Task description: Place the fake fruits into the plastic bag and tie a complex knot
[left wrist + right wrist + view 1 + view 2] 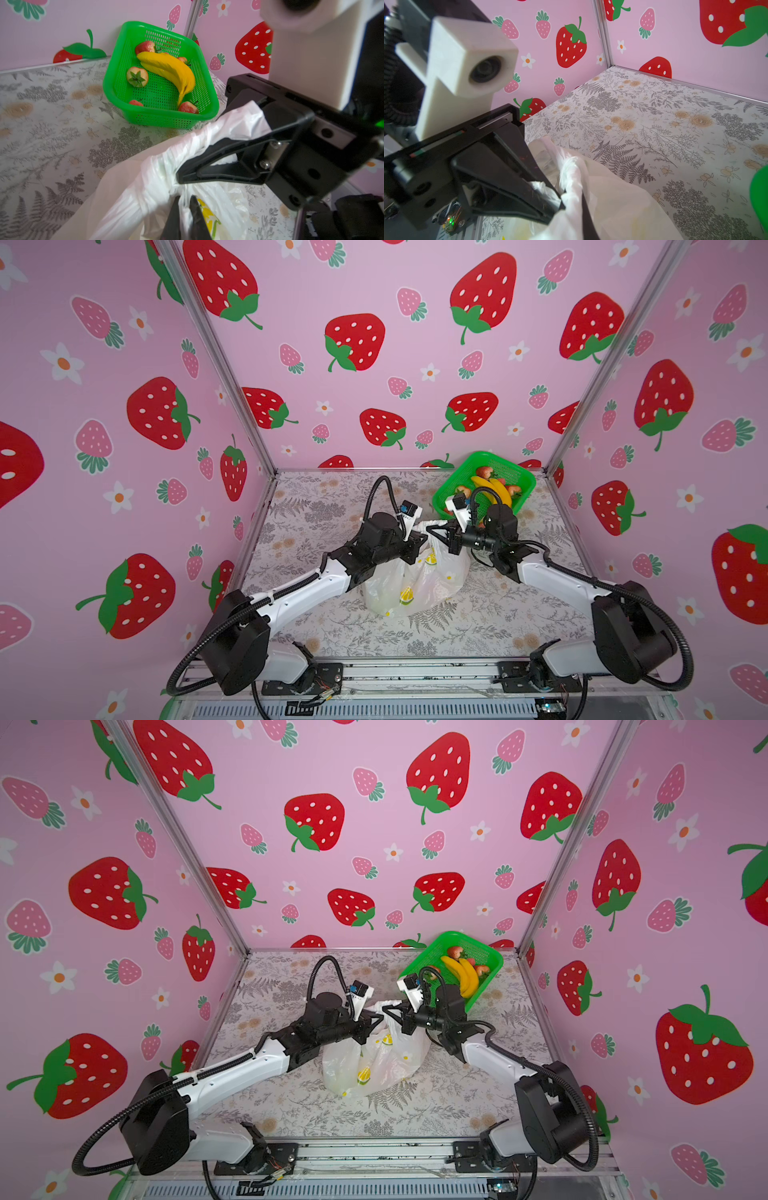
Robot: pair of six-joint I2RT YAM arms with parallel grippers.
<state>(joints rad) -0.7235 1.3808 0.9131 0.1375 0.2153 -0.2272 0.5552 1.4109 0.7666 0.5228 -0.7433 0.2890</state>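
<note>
The plastic bag (419,585) (374,1065) stands mid-table, white with lemon prints, and its contents are hidden. Its handles (207,141) (571,182) are bunched and twisted above it; whether they form a knot I cannot tell. My left gripper (423,536) (379,1017) (185,212) is shut on a fold of bag plastic just below the bunch. My right gripper (433,530) (390,1011) (575,216) is shut on the twisted handle and faces the left one closely. Fake fruits lie in the basket: yellow bananas (496,491) (463,975) (172,70) and several red strawberries (137,76).
A green mesh basket (528,481) (494,963) (108,83) sits at the back right corner, just behind my right wrist. Pink strawberry-print walls enclose the floral table (316,506) on three sides. A metal rail runs along the front edge.
</note>
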